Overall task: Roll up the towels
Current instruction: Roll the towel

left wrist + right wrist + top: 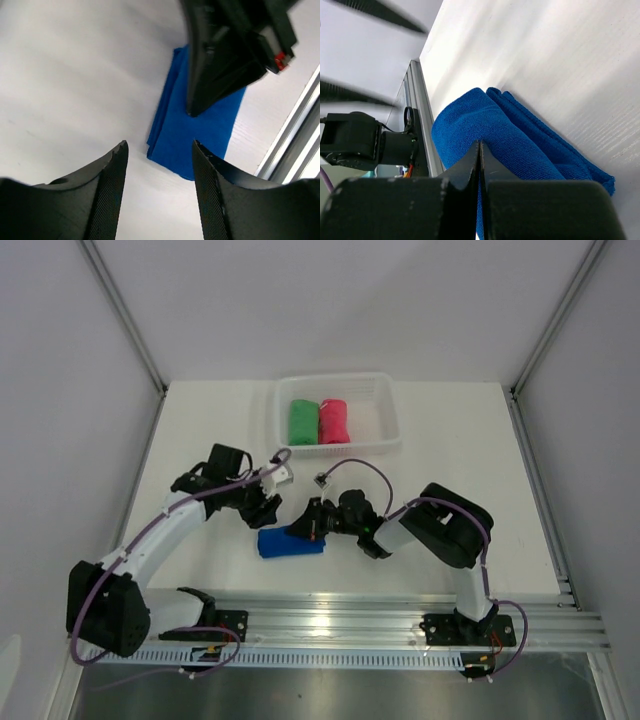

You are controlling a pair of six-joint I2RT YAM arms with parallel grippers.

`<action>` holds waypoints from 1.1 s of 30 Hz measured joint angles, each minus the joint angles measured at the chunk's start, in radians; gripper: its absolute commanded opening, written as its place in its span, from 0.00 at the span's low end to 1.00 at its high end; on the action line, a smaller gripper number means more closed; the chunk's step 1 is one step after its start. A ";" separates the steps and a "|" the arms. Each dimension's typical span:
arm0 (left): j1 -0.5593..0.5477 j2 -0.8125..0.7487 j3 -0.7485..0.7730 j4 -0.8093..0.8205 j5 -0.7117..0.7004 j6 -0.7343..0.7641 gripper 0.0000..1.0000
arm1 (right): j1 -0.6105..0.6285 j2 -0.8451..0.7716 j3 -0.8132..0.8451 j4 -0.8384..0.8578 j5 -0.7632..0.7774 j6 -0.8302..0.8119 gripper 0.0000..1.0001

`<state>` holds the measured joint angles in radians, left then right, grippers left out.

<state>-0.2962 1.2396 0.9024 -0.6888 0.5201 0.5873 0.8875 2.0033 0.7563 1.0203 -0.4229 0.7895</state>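
The blue towel [291, 543] lies long-axis left-to-right, its right end against the right gripper [479, 146], fingers together, the left gripper [159, 145] spread open just behind it.

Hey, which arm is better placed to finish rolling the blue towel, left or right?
Right, probably. Its closed claw has its tips pressed against the blue towel, while the left claw hangs open near the towel's other end, touching nothing.
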 measured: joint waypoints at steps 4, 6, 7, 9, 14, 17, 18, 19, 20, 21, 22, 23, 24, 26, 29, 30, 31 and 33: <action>-0.153 -0.047 -0.101 0.061 -0.079 0.069 0.68 | 0.000 0.000 0.000 0.001 0.000 0.001 0.00; -0.209 -0.028 -0.155 0.076 -0.119 0.099 0.80 | 0.000 0.000 0.000 0.000 0.000 0.000 0.00; -0.223 -0.016 -0.175 0.076 -0.140 0.117 0.81 | 0.000 0.000 0.000 0.000 0.000 0.000 0.00; -0.233 -0.005 -0.194 0.076 -0.175 0.154 1.00 | 0.000 0.000 0.000 0.000 -0.001 0.000 0.00; -0.249 -0.019 -0.214 0.116 -0.229 0.207 1.00 | 0.000 0.000 0.000 0.000 -0.002 -0.003 0.00; -0.263 -0.024 -0.248 0.134 -0.243 0.234 0.98 | 0.000 0.000 0.000 0.000 -0.004 -0.006 0.00; -0.264 -0.022 -0.260 0.135 -0.249 0.241 0.97 | -0.001 0.000 0.000 0.000 -0.005 -0.008 0.01; -0.264 -0.018 -0.270 0.134 -0.253 0.246 0.95 | -0.002 0.000 0.000 0.000 -0.007 -0.011 0.01; -0.264 -0.010 -0.275 0.129 -0.254 0.253 0.93 | -0.003 -0.001 0.000 -0.001 -0.008 -0.014 0.02; -0.265 0.000 -0.276 0.125 -0.254 0.258 0.90 | -0.003 -0.002 0.000 -0.002 -0.009 -0.020 0.02; -0.265 0.017 -0.276 0.121 -0.252 0.261 0.86 | -0.004 -0.005 0.000 -0.007 -0.010 -0.027 0.04; -0.264 0.034 -0.276 0.122 -0.252 0.263 0.79 | -0.005 -0.010 0.000 -0.015 -0.010 -0.035 0.05; -0.264 0.051 -0.276 0.123 -0.252 0.268 0.75 | -0.006 -0.018 0.000 -0.026 -0.011 -0.045 0.05; -0.264 0.073 -0.268 0.127 -0.253 0.278 0.66 | -0.006 -0.034 0.000 -0.048 -0.013 -0.072 0.08; -0.249 0.089 -0.254 0.125 -0.244 0.281 0.60 | -0.007 -0.070 -0.010 -0.083 -0.010 -0.116 0.10; -0.243 0.092 -0.248 0.120 -0.235 0.283 0.59 | -0.008 -0.095 -0.024 -0.103 -0.002 -0.138 0.11; -0.232 0.094 -0.243 0.113 -0.223 0.285 0.56 | -0.008 -0.122 -0.037 -0.132 0.008 -0.159 0.11; -0.212 0.098 -0.229 0.092 -0.192 0.289 0.54 | -0.009 -0.182 -0.057 -0.201 0.034 -0.201 0.11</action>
<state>-0.5079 1.3376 0.6731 -0.5968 0.3283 0.8764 0.8787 1.8217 0.6994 0.8196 -0.3889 0.5880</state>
